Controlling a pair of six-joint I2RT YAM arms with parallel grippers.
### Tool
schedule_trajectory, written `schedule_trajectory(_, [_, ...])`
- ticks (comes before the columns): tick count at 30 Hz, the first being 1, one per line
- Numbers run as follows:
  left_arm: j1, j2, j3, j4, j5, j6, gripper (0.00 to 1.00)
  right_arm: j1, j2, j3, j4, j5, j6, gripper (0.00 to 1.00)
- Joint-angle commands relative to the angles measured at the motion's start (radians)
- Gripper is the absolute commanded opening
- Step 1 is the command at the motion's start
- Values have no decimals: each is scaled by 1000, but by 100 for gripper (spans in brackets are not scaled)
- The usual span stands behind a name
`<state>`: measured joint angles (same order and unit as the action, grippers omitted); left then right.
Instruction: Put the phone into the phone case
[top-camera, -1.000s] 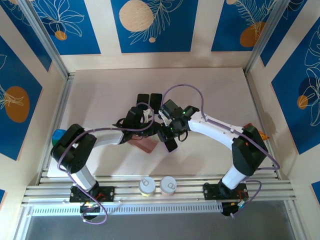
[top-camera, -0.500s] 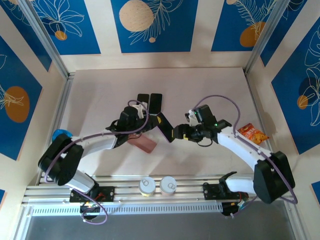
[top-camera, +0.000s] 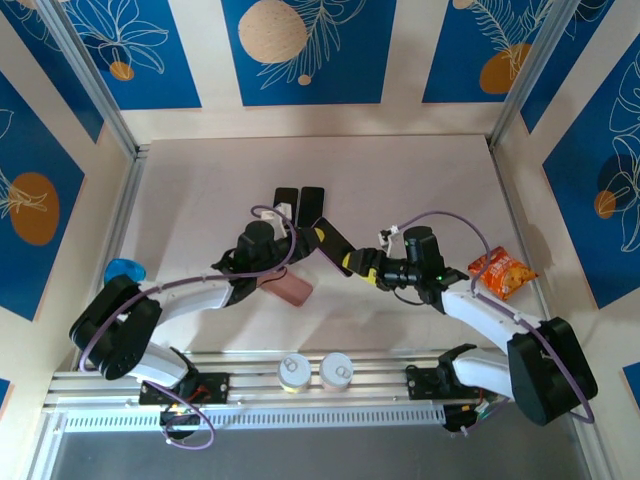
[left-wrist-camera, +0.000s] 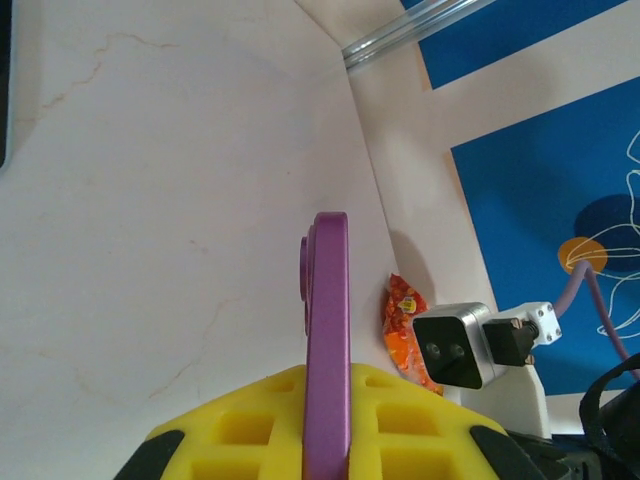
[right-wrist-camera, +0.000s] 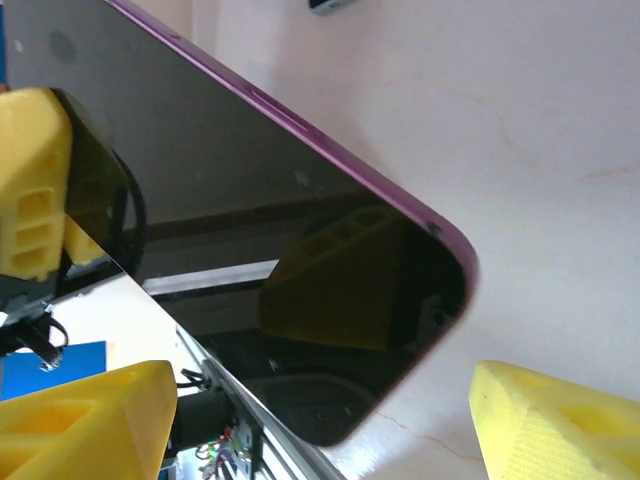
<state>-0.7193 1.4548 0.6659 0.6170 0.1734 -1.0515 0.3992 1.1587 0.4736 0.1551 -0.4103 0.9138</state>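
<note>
Astride phone (right-wrist-camera: 250, 250) edge, right gripper (right-wrist-camera: 325, 425) spread

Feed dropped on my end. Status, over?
Left claw shut on phone. Right claw open around phone's corner. Pink case on table, beside left claw. Nothing blocking.

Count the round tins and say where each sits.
2. The left tin and the right tin sit side by side at the middle of the near rail; more could be hidden.
</note>
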Motion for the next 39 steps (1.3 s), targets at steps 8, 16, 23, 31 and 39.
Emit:
schedule_trajectory(8, [-42, -8, -2, 162, -39, -65, 0, 0, 65, -52, 365, -56, 130, 66])
schedule_trajectory(16, [-64, 21, 1, 170, -49, -73, 0, 0, 51, -71, 451, -41, 159, 46])
schedule_trajectory(23, [-67, -7, -17, 61, -62, -32, 0, -1, -57, -32, 260, 7, 86, 13])
schedule_trajectory(31, [-68, -59, -27, -68, -98, 35, 15, -2, -109, 2, 87, 15, 16, 0])
schedule_trajectory(39, [-68, -100, -33, -161, -142, 90, 40, 1, -139, 17, 17, 10, -2, 0])
